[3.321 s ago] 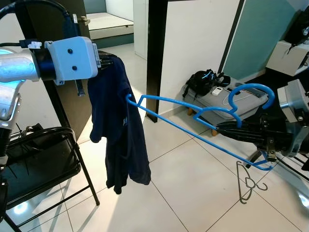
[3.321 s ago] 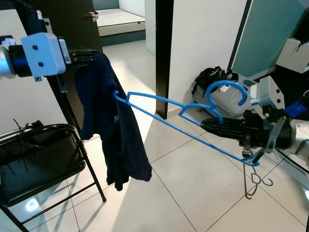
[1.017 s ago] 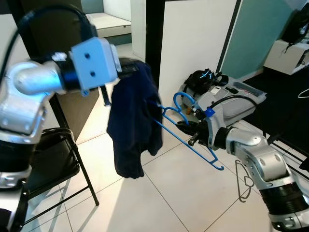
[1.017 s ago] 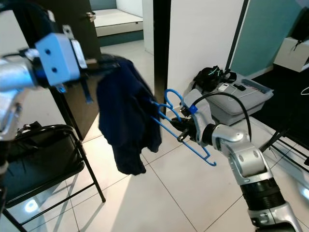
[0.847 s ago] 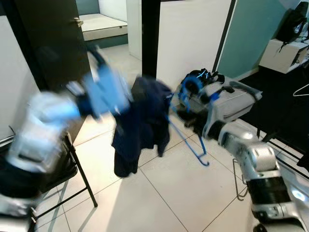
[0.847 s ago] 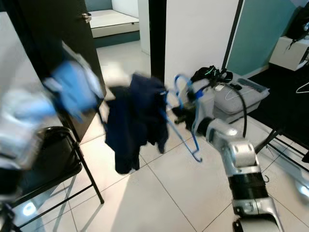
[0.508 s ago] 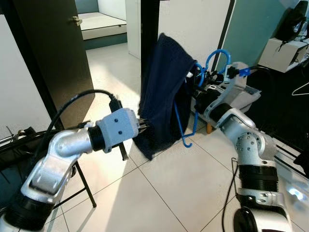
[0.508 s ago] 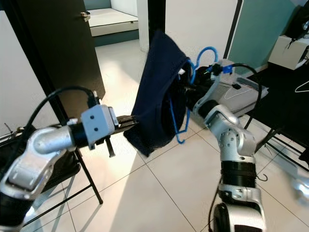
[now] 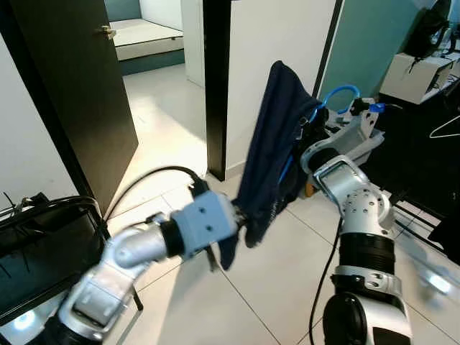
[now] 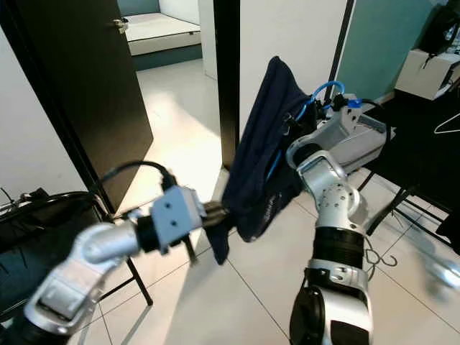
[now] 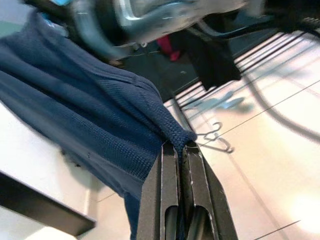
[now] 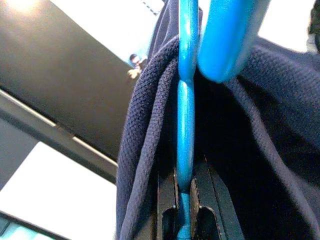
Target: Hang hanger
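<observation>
Beside a dark doorframe (image 9: 215, 79), left gripper (image 11: 178, 146) jaws pinch the navy garment (image 9: 269, 154); right gripper (image 12: 183, 192) jaws clamp the blue hanger (image 12: 187, 90)

1. The dark navy knitted garment (image 9: 277, 144) covers most of the bright blue plastic hanger (image 9: 338, 93), leaving its hook showing.
2. The right gripper (image 12: 183, 200) is buried in fabric.
3. The black folding chair (image 9: 43, 244) is cut off by the frame edge.

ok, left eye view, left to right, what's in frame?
Black folding chair → dark door → left end effector pinching the navy shirt's hem → navy shirt → blue hanger hook, held by the right end effector → white box.
</observation>
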Controlling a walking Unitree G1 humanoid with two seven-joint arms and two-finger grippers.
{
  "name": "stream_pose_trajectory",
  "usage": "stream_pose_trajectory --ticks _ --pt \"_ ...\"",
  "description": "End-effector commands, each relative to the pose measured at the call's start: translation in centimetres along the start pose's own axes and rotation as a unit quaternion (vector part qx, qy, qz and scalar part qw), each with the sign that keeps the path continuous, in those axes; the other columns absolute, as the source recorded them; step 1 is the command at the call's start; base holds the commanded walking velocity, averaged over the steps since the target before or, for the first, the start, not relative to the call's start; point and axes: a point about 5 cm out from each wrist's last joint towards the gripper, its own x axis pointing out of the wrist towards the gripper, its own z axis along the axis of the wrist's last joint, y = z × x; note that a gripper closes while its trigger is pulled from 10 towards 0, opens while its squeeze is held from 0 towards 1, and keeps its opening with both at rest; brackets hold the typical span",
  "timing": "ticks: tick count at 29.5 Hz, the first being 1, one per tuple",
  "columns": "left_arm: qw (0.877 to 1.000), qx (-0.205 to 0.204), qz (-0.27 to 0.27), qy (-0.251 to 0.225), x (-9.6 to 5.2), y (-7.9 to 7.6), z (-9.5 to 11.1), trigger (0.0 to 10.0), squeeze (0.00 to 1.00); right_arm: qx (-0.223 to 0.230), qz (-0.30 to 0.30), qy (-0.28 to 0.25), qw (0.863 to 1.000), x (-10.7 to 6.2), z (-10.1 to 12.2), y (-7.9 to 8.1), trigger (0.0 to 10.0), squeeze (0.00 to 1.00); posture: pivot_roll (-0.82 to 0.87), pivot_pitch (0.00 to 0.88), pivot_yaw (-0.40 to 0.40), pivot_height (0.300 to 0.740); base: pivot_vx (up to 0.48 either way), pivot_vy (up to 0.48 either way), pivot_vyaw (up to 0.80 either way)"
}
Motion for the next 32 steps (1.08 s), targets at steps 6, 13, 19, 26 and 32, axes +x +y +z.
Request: stream_pose_trajectory --ticks 6,13,19,26,32 --pt "1.000 -0.011 -0.023 0.006 0.3 -1.5 0.2 10.0 0.00 -0.065 0.045 0.008 0.997 0.4 -0.1 2.5 10.0 0.00 0.02 0.000 -0.004 0.740 0.000 0.000 0.00" --pt "0.998 -0.049 -0.011 -0.026 0.8 -1.2 1.4 10.0 0.05 -0.244 0.164 0.060 0.954 -1.0 -2.4 4.6 10.0 0.00 0.03 0.000 -0.007 0.740 0.000 0.000 0.00" --pt "0.994 -0.099 -0.028 -0.043 0.4 -1.5 1.9 10.0 1.00 -0.261 0.169 0.014 0.950 -1.2 0.0 3.8 10.0 0.00 0.02 0.000 -0.006 0.740 0.000 0.000 0.00" --pt "0.962 -0.191 -0.196 -0.022 -2.6 -4.1 2.9 10.0 1.00 -0.257 0.208 -0.060 0.942 -2.4 3.5 2.9 10.0 0.00 0.04 0.000 -0.008 0.740 0.000 0.000 0.00" --pt "0.967 -0.183 -0.173 -0.039 -3.7 -2.3 4.1 10.0 1.00 -0.268 0.277 -0.048 0.921 -3.8 4.2 2.5 10.0 0.00 0.05 0.000 -0.011 0.740 0.000 0.000 0.00"
